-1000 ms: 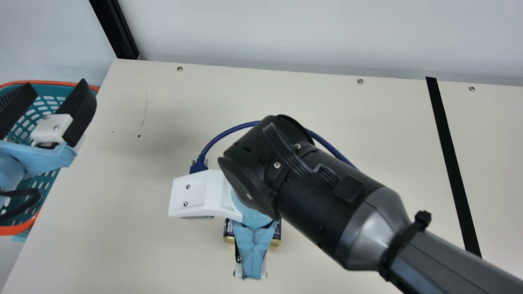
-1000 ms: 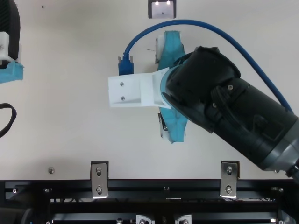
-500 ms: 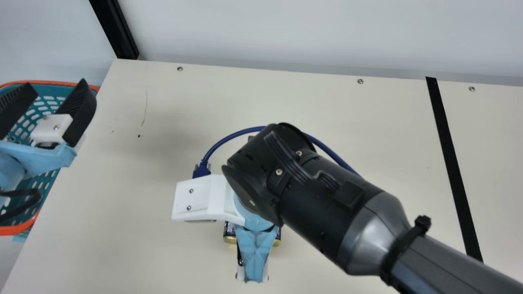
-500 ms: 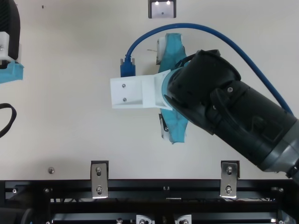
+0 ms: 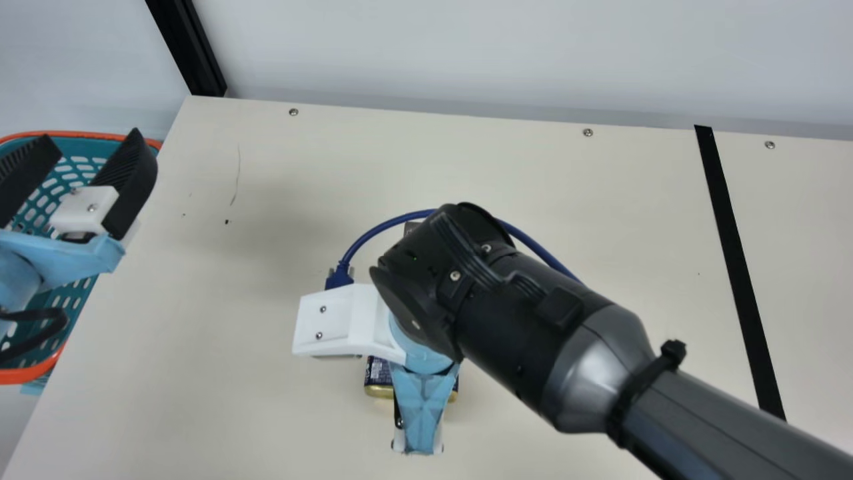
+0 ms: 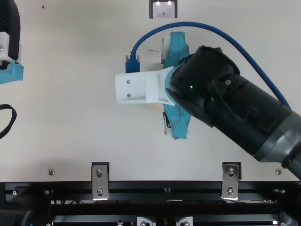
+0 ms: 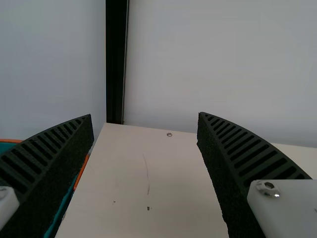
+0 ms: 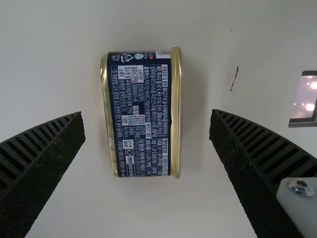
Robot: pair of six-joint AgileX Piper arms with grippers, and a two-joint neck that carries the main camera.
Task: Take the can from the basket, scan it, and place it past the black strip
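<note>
The dark blue, gold-edged rectangular can [image 8: 141, 114] lies on the cream tabletop [image 5: 220, 373], out of the basket, printed face up. It is directly below the right arm's tool [image 8: 147, 113], whose two black ribbed fingers are spread, one to either side of the can and apart from it. The can's long axis runs across the line joining those fingers, so closing them should bring them onto its long sides rather than its ends. That is the relation to keep: the can looks nearly midway between them, and my judgement is that a straight descent with little or no turn of the wrist would suit a grasp. If the tool came down off-centre, one finger could land on a gold edge or nudge the can.

The right arm is clearly the nearer. The left arm's tool [image 7: 145, 114] is well apart from the can, by the teal basket with an orange rim [image 5: 20, 377], its fingers spread with nothing between them.

A small black-framed plate with a glossy pale face [image 8: 302, 99], probably the scanner, lies outside the right tool's spread, on its side away from the robot. The straight black strip [image 5: 740, 267] is well off to that tool's right. Scanning and placing both seem to lie ahead.
</note>
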